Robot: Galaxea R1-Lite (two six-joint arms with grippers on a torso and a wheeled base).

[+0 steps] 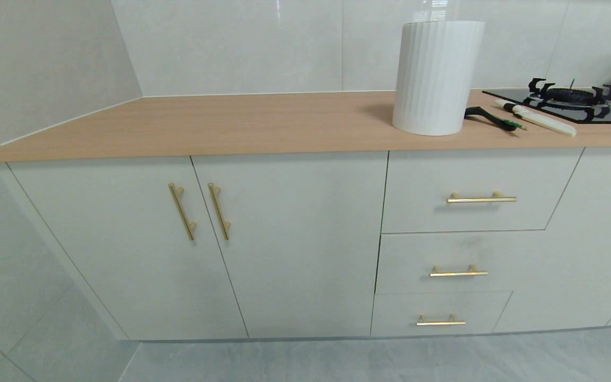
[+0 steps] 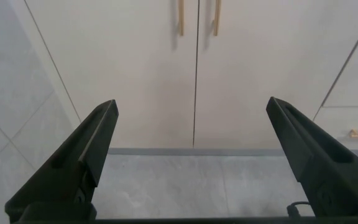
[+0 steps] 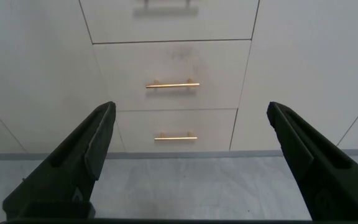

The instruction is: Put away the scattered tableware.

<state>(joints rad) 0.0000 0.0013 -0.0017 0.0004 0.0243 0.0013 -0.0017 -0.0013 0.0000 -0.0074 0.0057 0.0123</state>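
Observation:
A cream-bladed knife (image 1: pixel 541 120) and a black-handled utensil (image 1: pixel 491 118) lie on the wooden countertop (image 1: pixel 231 124) at the right, beside a tall white ribbed container (image 1: pixel 436 77). My left gripper (image 2: pixel 191 112) is open, held low in front of the double cabinet doors (image 2: pixel 197 68) with nothing between its fingers. My right gripper (image 3: pixel 191 115) is open too, low before the stack of drawers (image 3: pixel 173 74), holding nothing.
A black gas hob (image 1: pixel 576 101) sits at the far right of the counter. Below are two cabinet doors with gold handles (image 1: pixel 199 211) and three drawers (image 1: pixel 470 199). Tiled walls close the back and left; grey tiled floor (image 1: pixel 337 361) lies in front.

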